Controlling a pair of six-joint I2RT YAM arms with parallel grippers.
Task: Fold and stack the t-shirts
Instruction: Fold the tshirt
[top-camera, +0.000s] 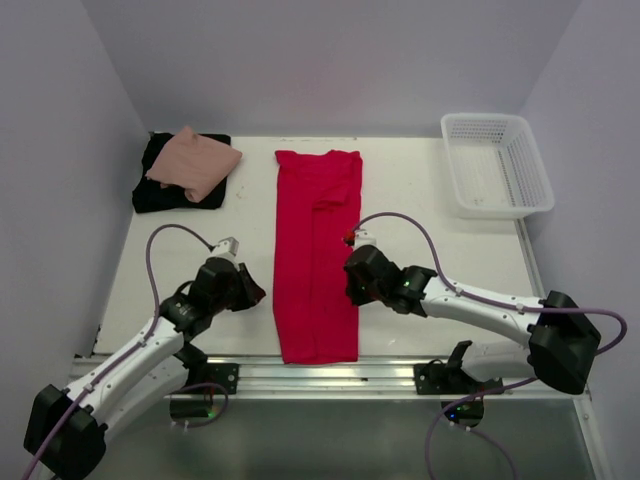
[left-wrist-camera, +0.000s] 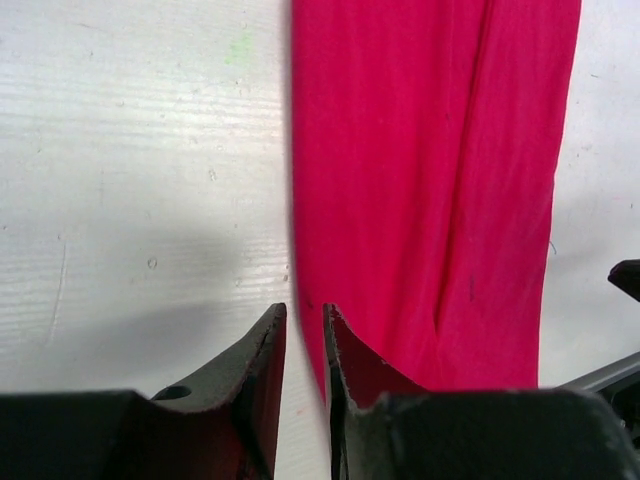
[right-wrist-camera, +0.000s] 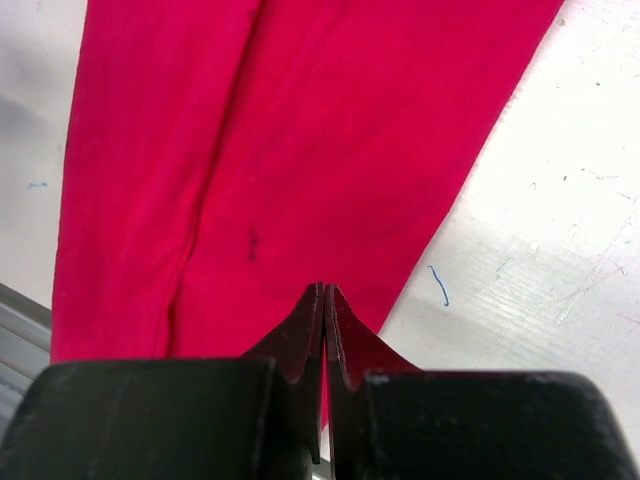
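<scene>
Bright red cloth t-shirt (top-camera: 316, 255): long folded strip. Left gripper (left-wrist-camera: 304, 312) at its left edge, fingers slightly parted. Right gripper (right-wrist-camera: 324, 290) at its right edge, fingers pressed together. Salmon-pink t-shirt (top-camera: 195, 162) atop black t-shirt (top-camera: 152, 192), far left of it.

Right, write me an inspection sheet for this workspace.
Surface: white table, lightly scuffed, a few pen marks.
Job's things: red t-shirt folded into a long strip at centre; pink t-shirt folded, lying atop black t-shirt at far left corner.
Clutter: white basket at far right corner.
Grippers: left gripper slightly parted at the strip's left edge; right gripper shut at its right edge, grip on cloth unclear.
Cables: purple cable arching over each arm.
Surroundings: pale walls on three sides; metal rail along near edge.
</scene>
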